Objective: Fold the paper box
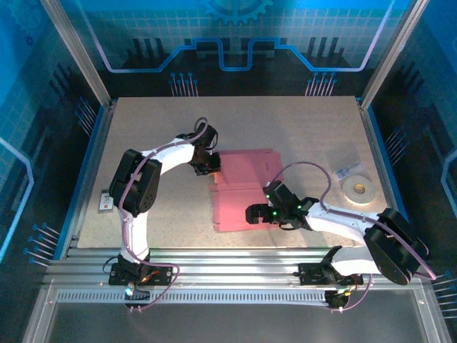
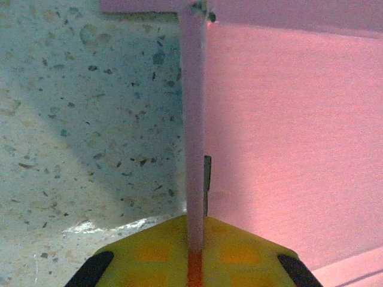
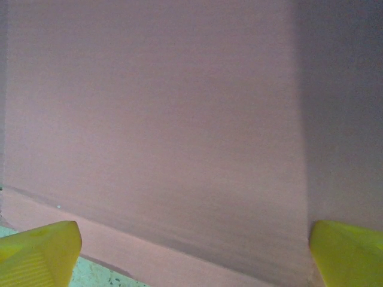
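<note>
Paper box (image 1: 246,187) lies flat mid-table (image 1: 300,121), pink side up. Left gripper (image 1: 209,168) is at its far-left corner, jaws pinched closed on an upright flap (image 2: 192,89). Right gripper (image 1: 255,214) is over the near panel, jaws spread wide, gripping nothing. Print on the bag label (image 1: 345,170) at right is too small to read.

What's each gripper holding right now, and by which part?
Left gripper pinches the paper box by an upturned flap edge; right gripper is open, holding nothing.

The pink paper box (image 1: 239,194) lies flat mid-table (image 1: 300,128), with the left gripper (image 1: 209,166) at its far left edge, the right gripper (image 1: 255,214) over its near right part, and a white tape roll (image 1: 358,189) well apart to the right.
</note>
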You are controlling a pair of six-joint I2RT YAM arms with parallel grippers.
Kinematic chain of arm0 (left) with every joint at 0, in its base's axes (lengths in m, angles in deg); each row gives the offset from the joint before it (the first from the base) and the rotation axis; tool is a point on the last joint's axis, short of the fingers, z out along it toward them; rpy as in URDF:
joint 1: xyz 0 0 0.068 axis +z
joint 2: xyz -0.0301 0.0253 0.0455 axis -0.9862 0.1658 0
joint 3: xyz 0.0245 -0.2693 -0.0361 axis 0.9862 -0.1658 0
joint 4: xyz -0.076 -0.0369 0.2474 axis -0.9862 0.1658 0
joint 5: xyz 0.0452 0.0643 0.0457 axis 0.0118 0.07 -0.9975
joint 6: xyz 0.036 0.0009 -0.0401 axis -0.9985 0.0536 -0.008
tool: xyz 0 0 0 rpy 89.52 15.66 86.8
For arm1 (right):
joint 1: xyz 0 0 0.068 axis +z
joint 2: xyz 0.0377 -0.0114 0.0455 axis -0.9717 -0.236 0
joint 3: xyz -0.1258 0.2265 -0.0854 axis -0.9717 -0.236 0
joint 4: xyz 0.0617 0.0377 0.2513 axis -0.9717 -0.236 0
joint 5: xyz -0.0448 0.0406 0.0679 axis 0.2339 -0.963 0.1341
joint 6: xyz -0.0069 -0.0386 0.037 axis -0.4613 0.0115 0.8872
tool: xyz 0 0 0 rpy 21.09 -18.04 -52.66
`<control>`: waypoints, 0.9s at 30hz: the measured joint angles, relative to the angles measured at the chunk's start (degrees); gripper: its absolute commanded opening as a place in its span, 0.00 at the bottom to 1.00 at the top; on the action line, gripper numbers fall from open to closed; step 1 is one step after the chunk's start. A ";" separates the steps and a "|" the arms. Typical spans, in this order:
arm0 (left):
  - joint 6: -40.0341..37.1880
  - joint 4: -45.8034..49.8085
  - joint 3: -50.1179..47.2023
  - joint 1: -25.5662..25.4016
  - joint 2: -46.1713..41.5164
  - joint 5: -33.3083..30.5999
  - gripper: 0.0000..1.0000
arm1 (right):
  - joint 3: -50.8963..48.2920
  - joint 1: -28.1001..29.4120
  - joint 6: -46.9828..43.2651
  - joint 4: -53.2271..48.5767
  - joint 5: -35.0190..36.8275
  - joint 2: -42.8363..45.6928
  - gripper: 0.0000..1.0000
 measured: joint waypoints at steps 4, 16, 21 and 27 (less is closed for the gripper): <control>0.81 -2.01 -5.09 2.89 -4.87 3.78 0.11 | 0.00 0.00 -0.20 -1.14 -0.46 2.89 1.00; -3.04 2.78 -11.47 15.04 -25.00 8.92 0.16 | 3.61 -0.31 -2.10 -8.20 -0.42 15.65 1.00; -5.68 13.20 -5.29 18.99 -31.39 6.69 0.18 | 5.64 -1.16 -3.04 -12.63 0.07 17.09 1.00; -10.69 26.80 6.54 22.25 -34.67 -1.42 0.19 | 6.01 -2.67 -3.30 -16.26 1.11 17.51 1.00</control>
